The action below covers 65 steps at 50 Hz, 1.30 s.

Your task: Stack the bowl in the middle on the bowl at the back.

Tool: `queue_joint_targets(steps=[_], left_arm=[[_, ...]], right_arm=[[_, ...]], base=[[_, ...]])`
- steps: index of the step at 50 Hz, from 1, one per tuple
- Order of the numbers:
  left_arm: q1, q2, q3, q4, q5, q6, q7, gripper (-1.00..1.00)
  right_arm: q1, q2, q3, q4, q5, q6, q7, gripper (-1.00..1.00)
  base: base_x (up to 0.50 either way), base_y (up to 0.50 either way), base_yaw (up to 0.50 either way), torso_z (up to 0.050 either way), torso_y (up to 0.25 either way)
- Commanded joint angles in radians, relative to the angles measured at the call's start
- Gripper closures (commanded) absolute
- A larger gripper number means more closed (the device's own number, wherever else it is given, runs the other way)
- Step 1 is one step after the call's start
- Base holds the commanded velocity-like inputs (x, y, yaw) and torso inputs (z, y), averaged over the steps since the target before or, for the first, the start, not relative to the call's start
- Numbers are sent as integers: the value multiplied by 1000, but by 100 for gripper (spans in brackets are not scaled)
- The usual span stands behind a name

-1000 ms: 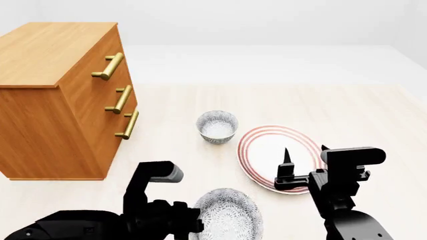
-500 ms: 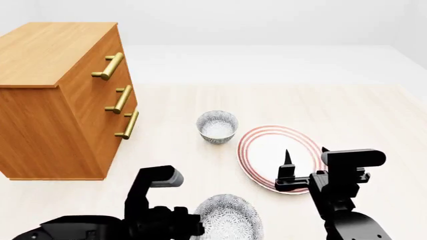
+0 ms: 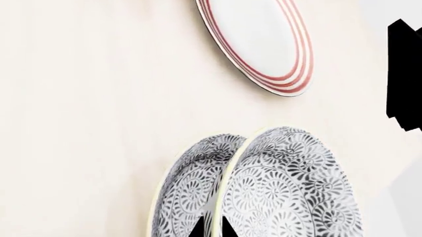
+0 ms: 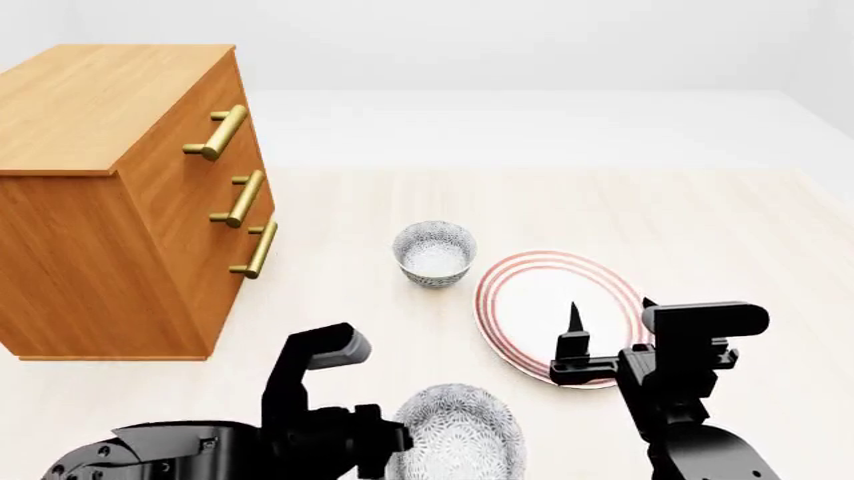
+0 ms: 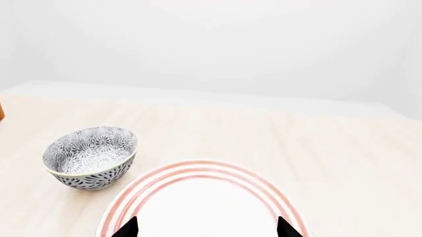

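My left gripper (image 4: 406, 440) is shut on the rim of the middle bowl (image 4: 457, 436), a grey-speckled white bowl at the front of the head view. In the left wrist view the bowl (image 3: 283, 187) is seen edge-on, with one fingertip (image 3: 197, 229) inside the rim and the other outside. The back bowl (image 4: 434, 252) stands upright and empty farther away, also visible in the right wrist view (image 5: 91, 155). My right gripper (image 4: 611, 306) hangs open over the plate, holding nothing (image 5: 205, 229).
A flat white plate with red rings (image 4: 527, 300) lies right of the back bowl and shows in both wrist views (image 5: 197, 197) (image 3: 260, 44). A wooden chest of drawers (image 4: 120, 200) with brass handles stands at the left. The pale wooden floor (image 4: 347, 310) surrounds them.
The left arm has shifted slightly with the bowl in its grip, and the bowl looks a little smaller and lower in the head view. The right arm has barely moved.
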Motion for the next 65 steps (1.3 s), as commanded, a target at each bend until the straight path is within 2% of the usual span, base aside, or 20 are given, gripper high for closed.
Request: queue_joint_targets(steps=[1, 24, 35, 36, 47, 65], left_arm=[[-21, 8, 28, -62, 50, 33, 62, 100], [-9, 9, 75, -103, 66, 46, 91, 100], [-1, -3, 70, -61, 32, 49, 90, 100], [1, -5, 69, -53, 27, 49, 89, -100], [16, -24, 51, 36, -52, 48, 54, -100], [6, -95, -25, 235, -322, 111, -95, -100]], right_arm=[[-1, 1, -1, 10, 3, -8, 0, -100], [-4, 3, -2, 21, 10, -19, 4, -100], [-6, 5, -2, 26, 13, -22, 5, -100], [-6, 5, -2, 26, 14, -22, 6, -100], [-2, 5, -7, 35, 15, -24, 8, -100], [0, 10, -11, 36, 19, -21, 11, -100]], base=[[0, 0, 0, 0, 0], [0, 0, 0, 0, 0], [0, 0, 0, 0, 0], [0, 0, 0, 0, 0], [0, 0, 0, 0, 0], [0, 0, 0, 0, 0]])
